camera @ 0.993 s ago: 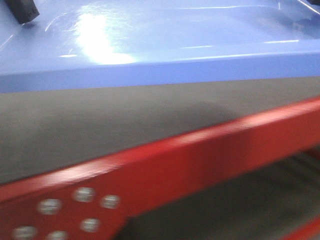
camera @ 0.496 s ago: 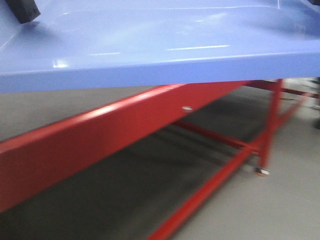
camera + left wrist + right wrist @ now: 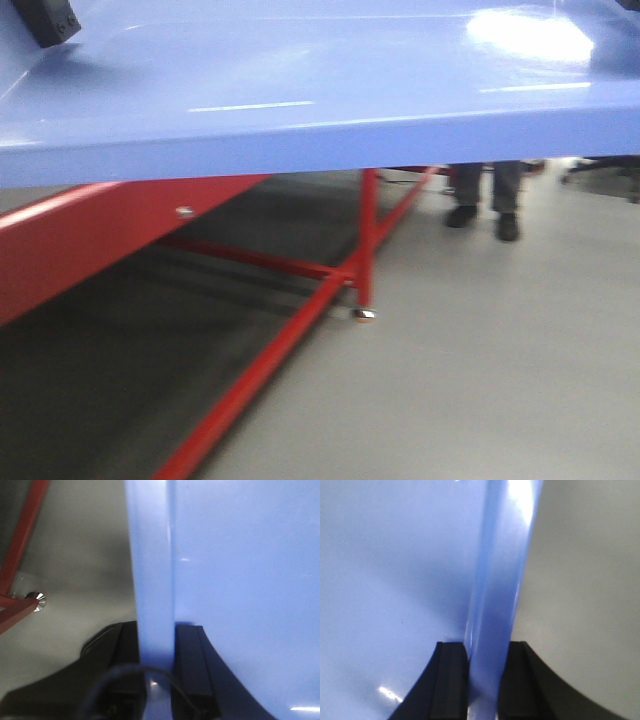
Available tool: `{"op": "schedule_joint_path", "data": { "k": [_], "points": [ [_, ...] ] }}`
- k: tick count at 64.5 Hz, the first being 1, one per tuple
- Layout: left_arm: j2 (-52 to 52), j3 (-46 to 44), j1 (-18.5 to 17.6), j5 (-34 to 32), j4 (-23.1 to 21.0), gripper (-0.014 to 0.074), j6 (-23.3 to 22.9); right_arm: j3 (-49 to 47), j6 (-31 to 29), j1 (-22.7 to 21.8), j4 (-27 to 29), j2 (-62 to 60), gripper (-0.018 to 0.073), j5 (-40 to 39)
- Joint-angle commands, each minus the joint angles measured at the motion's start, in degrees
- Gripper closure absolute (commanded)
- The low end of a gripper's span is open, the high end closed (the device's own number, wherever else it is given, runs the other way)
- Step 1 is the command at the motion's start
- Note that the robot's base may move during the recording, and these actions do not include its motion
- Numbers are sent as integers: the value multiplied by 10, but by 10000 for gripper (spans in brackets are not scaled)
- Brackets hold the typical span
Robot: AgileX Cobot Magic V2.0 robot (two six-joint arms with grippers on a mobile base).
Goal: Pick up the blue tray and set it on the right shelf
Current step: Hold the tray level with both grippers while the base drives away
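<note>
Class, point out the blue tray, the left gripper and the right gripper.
blue tray (image 3: 300, 90), front view, glossy floor.
left gripper (image 3: 156, 632), left wrist view, midway between fingertips.
right gripper (image 3: 483, 649), right wrist view, midway between fingertips.

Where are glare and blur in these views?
Front view: white glare on the blue tray, upper right; red table frame blurred. Left wrist view: soft overall, left tool dark. Right wrist view: bright streak on the rim above the right tool.

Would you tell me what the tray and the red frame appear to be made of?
The tray looks like glossy light-blue plastic: smooth rim, bright reflections. The frame is probably painted metal: straight red bars, a silvery bolt head.
</note>
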Motion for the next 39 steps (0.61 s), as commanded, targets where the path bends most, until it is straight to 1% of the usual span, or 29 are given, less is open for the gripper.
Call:
{"op": "schedule_joint_path", "data": {
  "k": [1,39],
  "points": [
    [-18,-12,-4,58,21,645,11,-17,-13,-2,-20,-19,503,-23],
    [-18,-12,-4,58,21,645,11,-17,-13,-2,-20,-19,503,-23]
  ]
}}
